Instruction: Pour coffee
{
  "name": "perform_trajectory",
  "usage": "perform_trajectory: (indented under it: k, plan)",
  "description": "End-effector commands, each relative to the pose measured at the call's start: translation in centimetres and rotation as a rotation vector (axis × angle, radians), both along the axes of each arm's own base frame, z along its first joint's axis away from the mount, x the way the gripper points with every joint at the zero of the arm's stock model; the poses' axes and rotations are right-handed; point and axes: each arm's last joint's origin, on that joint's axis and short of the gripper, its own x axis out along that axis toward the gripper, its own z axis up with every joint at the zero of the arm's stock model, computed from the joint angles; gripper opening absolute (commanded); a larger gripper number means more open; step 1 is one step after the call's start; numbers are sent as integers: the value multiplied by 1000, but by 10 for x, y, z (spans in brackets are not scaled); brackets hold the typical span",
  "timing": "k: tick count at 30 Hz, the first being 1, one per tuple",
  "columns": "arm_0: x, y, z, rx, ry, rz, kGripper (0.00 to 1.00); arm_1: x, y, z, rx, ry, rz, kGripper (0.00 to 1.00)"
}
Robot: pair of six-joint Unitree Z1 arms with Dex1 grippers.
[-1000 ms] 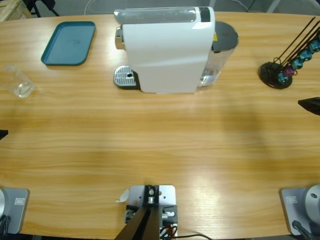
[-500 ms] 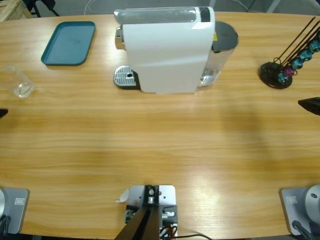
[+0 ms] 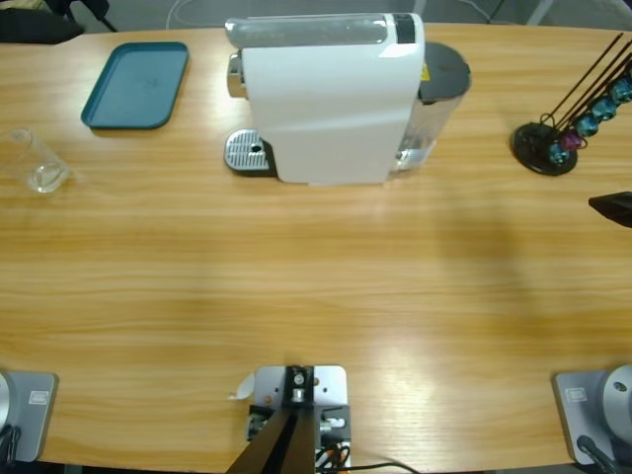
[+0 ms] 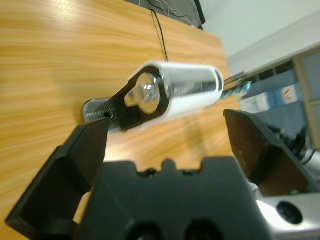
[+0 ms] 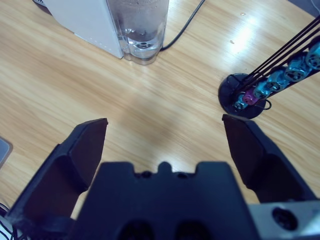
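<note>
The white coffee machine [image 3: 326, 99] stands at the back middle of the table, its silver drip tray [image 3: 247, 153] on its left end and a clear water tank [image 3: 439, 94] on its right. A clear glass cup [image 3: 38, 163] stands far left. My left gripper [image 4: 165, 120] is open in the air with nothing between its jaws; it looks along the table at the machine's spout end [image 4: 175, 92]. My right gripper [image 5: 164, 120] is open and empty over bare wood, short of the tank [image 5: 137, 30]. Only its black tip [image 3: 612, 207] shows in the high view.
A teal tray [image 3: 135, 84] lies at the back left. A black capsule stand [image 3: 553, 138] with coloured capsules is at the right, also in the right wrist view [image 5: 250, 95]. A black shape [image 3: 39, 25] sits in the upper left corner. A cable [image 5: 185, 25] runs behind the tank.
The black tip at the left edge climbed that edge and left it. A black shape now shows in the upper left corner. The right tip has not moved.
</note>
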Motion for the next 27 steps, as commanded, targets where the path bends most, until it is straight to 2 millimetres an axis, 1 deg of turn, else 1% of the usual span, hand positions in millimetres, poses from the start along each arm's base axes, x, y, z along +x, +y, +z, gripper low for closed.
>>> perform_trajectory:
  k: [1, 3, 7, 8, 10, 12, 14, 15, 16, 17, 18, 23, 24, 26, 27]
  plan:
    - [65, -38, -52, -72, 163, -60, 974, -3, -2, -6, 0, 5, 7, 1000]
    - [74, -45, -62, -87, 197, -86, 933, -3, -2, -6, -1, 6, 7, 1000]
    - [87, -55, -77, -131, 272, -128, 929, 0, 0, -6, -6, 14, 5, 1000]
    - [90, -58, -80, -140, 279, -143, 913, 0, 0, -6, -8, 16, 5, 1000]
    - [94, -61, -83, -152, 281, -163, 848, 1, 1, -6, -10, 19, 5, 1000]
    - [97, -64, -83, -158, 276, -164, 823, 1, 1, -6, -9, 19, 4, 1000]
    - [99, -66, -84, -160, 280, -166, 684, 1, 1, -6, -9, 18, 4, 1000]
    - [98, -67, -85, -159, 283, -168, 591, 1, 1, -6, -9, 18, 4, 1000]
    - [98, -68, -86, -157, 286, -170, 555, 1, 1, -6, -9, 19, 4, 1000]
    - [97, -70, -87, -156, 289, -174, 498, 1, 1, -6, -9, 19, 4, 1000]
    - [97, -71, -88, -156, 294, -177, 475, 1, 1, -6, -9, 19, 4, 1000]
    - [98, -74, -94, -158, 319, -175, 465, 1, 0, -6, -8, 17, 4, 1000]
    - [98, -75, -93, -163, 313, -181, 383, 1, 1, -6, -9, 18, 4, 1000]
    - [97, -75, -90, -172, 300, -189, 269, 1, 1, -6, -9, 19, 4, 1000]
    - [96, -75, -89, -176, 290, -192, 121, 1, 1, -6, -9, 20, 4, 1000]
